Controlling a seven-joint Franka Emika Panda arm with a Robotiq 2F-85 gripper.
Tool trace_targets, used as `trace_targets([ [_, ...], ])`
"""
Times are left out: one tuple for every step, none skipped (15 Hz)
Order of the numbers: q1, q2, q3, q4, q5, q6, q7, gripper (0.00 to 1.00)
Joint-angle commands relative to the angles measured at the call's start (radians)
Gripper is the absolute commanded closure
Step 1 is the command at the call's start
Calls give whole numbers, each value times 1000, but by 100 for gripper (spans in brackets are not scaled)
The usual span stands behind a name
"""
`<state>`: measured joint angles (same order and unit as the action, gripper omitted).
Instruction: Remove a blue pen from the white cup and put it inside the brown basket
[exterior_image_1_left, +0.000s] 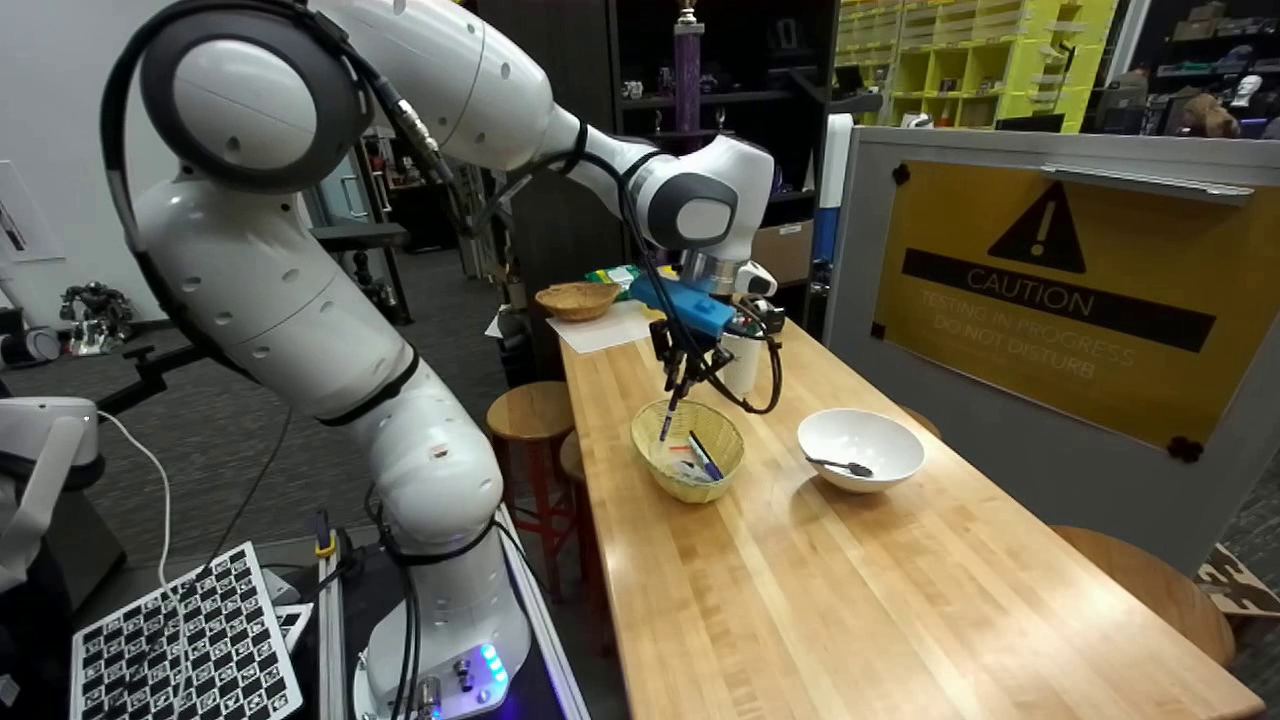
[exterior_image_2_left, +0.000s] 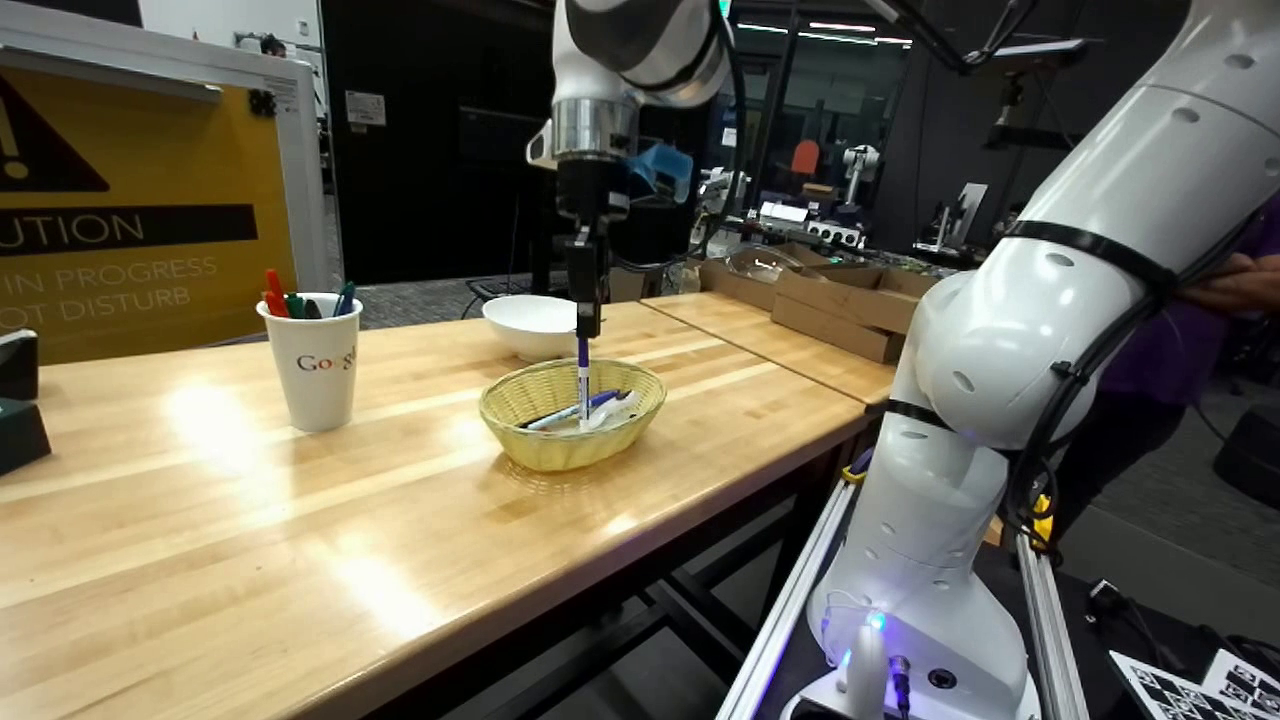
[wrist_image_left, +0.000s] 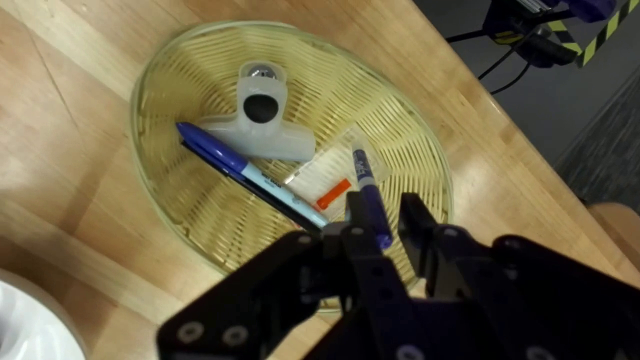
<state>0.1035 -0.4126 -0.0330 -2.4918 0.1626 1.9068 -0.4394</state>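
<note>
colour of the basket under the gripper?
Pale yellow, woven; the basket shows best in the wrist view.

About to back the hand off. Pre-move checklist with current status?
1. Lower end of the blue pen within the rim of the brown basket: ok.
2. Release, i.e. the hand open: ok; in the wrist view its fingers stand apart, with a gap visible on one side of the pen.
3. Pen free of both fingers: cannot tell; contact on the other side isn't clear.
4. Pen lying down in the basket: not ok; it stands steeply, top end close to the hand.
5. Basket upright on the table: ok in both exterior views.
6. The white cup upright and apart from the basket: ok.
</note>
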Motion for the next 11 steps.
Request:
trace_targets([
  [8,-52,-5,-60,20,76,3,47],
  [10,-60,-2,-67,14,94,2,39],
  [14,-69,0,-74,11,114,0,33],
  [9,-18,-7,-38,-2,77,1,50],
  [12,-23,-7,-42,-2,89,2,44],
  [14,-28,-7,-45,-2,94,2,37],
  [15,-32,-7,-47,-2,95,2,33],
  [15,-36,-7,-48,-2,95,2,33],
  [15,-38,-7,-49,-3,95,2,33],
  [16,-39,-7,-50,-3,95,2,33],
  [16,-39,-7,-50,-3,96,2,33],
])
